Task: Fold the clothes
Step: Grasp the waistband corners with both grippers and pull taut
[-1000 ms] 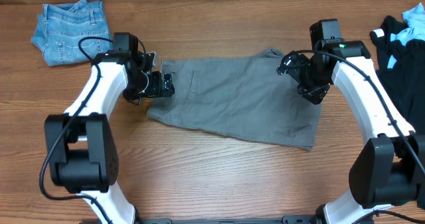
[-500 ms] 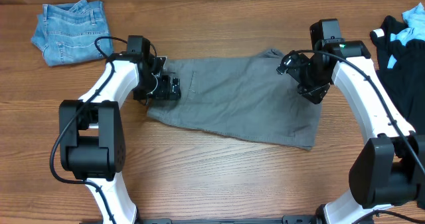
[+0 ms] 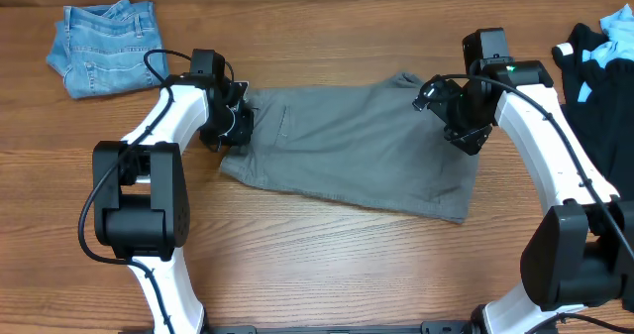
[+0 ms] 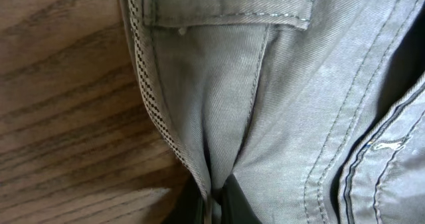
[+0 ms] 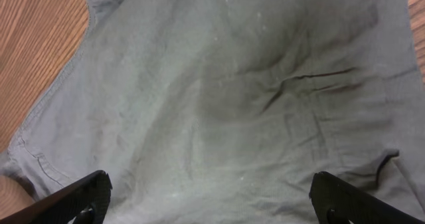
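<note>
Grey trousers [image 3: 352, 151] lie spread flat across the middle of the table. At their left waistband end my left gripper [image 3: 238, 124] is shut on a pinched fold of the grey cloth [image 4: 219, 151], its dark fingers [image 4: 236, 204] pressed either side of the hem. My right gripper [image 3: 464, 128] hovers over the trousers' right end with jaws wide open; its two fingertips [image 5: 80, 197] frame bare grey fabric [image 5: 226, 98] with nothing between them. Folded light-blue jeans [image 3: 104, 45] sit at the far left, and a black garment with light-blue parts [image 3: 599, 52] lies at the far right.
The wooden table [image 3: 317, 265] shows bare wood in front of the trousers. Both arm bases stand at the near edge, left [image 3: 129, 225] and right [image 3: 575, 255].
My left gripper lowered onto the trousers' waistband edge and closed on the cloth. The right arm has not moved.
</note>
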{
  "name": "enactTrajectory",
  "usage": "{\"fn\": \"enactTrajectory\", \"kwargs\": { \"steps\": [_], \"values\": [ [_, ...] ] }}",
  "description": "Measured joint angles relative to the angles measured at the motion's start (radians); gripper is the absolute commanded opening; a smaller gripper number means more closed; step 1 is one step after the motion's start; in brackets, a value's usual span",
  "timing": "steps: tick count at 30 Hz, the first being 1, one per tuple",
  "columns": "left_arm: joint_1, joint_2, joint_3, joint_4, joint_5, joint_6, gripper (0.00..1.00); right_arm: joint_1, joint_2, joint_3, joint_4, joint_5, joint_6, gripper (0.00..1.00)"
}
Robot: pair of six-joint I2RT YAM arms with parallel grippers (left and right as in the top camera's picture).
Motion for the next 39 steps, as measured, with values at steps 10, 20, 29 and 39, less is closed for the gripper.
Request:
{"fn": "enactTrajectory", "kwargs": {
  "steps": [10,20,29,39],
  "values": [
    [0.040,0.000,0.014,-0.082,-0.071,-0.222,0.04,0.001,0.000,0.000,0.014,0.000,0.000,1.00],
    [0.280,0.000,0.014,-0.204,-0.064,-0.283,0.04,0.084,0.000,-0.085,0.195,0.000,-0.025,0.45],
    [0.321,0.000,0.013,-0.216,-0.064,-0.282,0.04,0.191,0.006,-0.110,0.290,-0.015,-0.043,0.14],
    [0.321,0.000,0.013,-0.214,-0.064,-0.282,0.04,0.204,0.146,-0.113,0.237,-0.050,0.030,0.09]
  ]
}}
